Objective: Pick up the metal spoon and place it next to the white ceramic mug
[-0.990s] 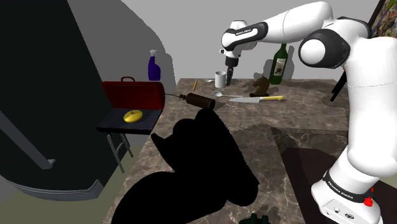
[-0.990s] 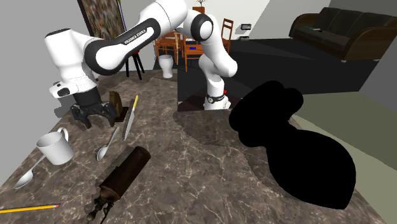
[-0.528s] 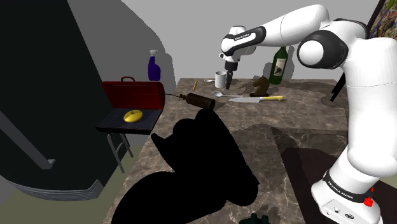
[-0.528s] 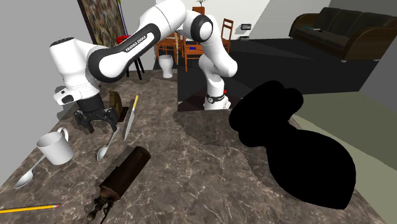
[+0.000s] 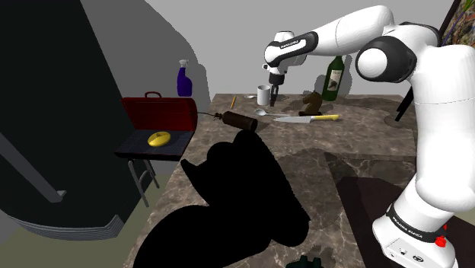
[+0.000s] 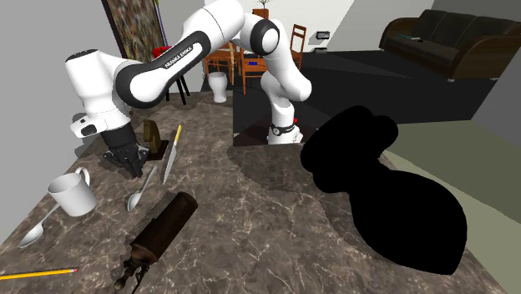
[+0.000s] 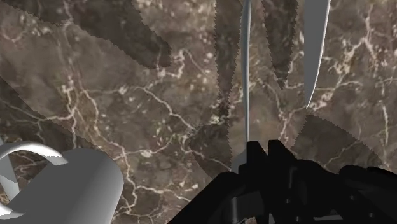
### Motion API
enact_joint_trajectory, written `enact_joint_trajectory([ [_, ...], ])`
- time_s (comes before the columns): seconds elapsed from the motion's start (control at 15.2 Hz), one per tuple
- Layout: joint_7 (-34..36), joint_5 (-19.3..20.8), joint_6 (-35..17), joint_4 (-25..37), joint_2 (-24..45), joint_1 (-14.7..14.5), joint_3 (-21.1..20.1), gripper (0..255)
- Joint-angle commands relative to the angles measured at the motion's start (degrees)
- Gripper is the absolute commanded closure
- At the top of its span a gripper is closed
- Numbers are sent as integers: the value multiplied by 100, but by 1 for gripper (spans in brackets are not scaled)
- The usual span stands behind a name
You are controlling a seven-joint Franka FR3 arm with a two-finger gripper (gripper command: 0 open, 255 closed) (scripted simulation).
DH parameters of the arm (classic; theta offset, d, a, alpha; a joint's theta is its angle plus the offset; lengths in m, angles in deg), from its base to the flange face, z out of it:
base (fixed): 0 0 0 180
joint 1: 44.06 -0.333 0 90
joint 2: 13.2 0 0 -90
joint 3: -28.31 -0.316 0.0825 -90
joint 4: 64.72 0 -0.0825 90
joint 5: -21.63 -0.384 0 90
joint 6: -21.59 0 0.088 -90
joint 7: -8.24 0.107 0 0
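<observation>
Where the spoon (image 7: 245, 76) passes behind the clenched hand (image 7: 266, 151), its end is hidden.

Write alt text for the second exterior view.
A white robot arm's black end effector is down at the handle end of a spoon on a dark marble counter, with a white mug close by. A knife, a second spoon and a pencil also lie there.
</observation>
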State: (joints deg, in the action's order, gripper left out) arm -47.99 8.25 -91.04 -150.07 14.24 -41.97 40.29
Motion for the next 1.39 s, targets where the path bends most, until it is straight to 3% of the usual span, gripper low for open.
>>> enact_joint_trajectory([
  [0.0,0,0,0,0,0,0,0,255],
  [0.33,0,0,0,0,0,0,0,255],
  [0.4,0,0,0,0,0,0,0,0],
  [0.59,335,442,-877,-651,-78,-373,110,0],
  [1.06,282,356,-1314,-806,211,-354,62,0],
  [1.32,282,356,-1314,-806,211,-354,62,0],
])
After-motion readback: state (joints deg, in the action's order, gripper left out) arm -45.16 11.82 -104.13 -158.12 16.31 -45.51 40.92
